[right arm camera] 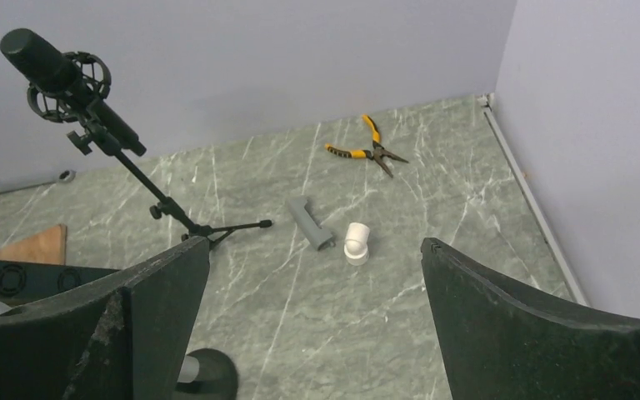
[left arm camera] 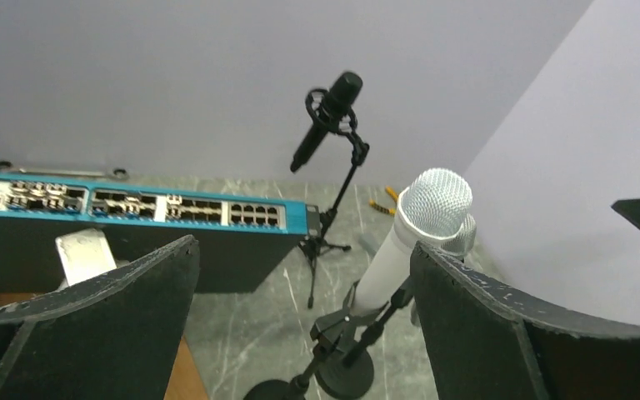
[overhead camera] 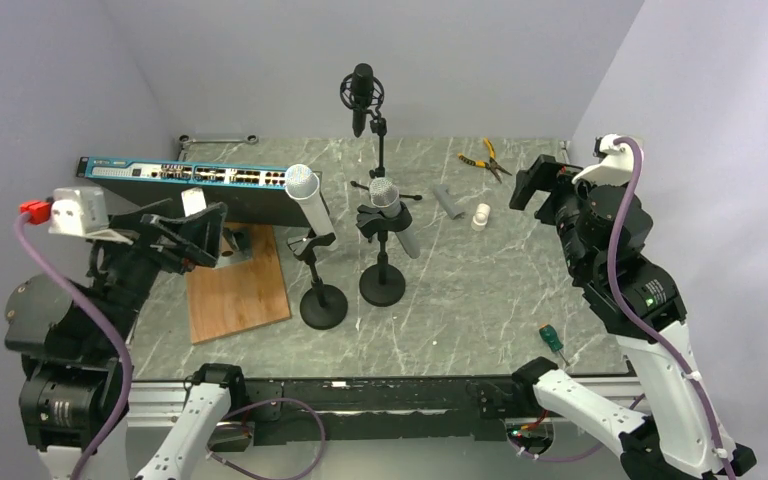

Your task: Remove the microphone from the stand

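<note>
- A green-handled screwdriver (overhead camera: pixel 552 340) lies nearest on the surface (overhead camera: pixel 460 300), by the right arm.
- The left gripper (left arm camera: pixel 304 250) is spread wide and holds nothing. It is raised and faces the white microphone.
- The right gripper (right arm camera: pixel 315 246) is also wide and empty, raised over the right side.
- A wooden board (overhead camera: pixel 240 290) lies left of two round-based stands.
- The white microphone (overhead camera: pixel 312 205), with a silver grille, sits tilted in the clip of the left stand (overhead camera: pixel 322 300).
- A grey microphone (overhead camera: pixel 390 200) is clipped in the right stand (overhead camera: pixel 382 280) just beside it.
- A blue network switch (overhead camera: pixel 190 175) stands behind the board.
- A grey pipe (overhead camera: pixel 450 200) and a white elbow fitting (overhead camera: pixel 481 215) lie right of the stands.
- Farthest back are a black microphone (overhead camera: pixel 362 90) on a tripod (overhead camera: pixel 382 150), yellow pliers (overhead camera: pixel 485 157) and a wrench (overhead camera: pixel 218 140).
</note>
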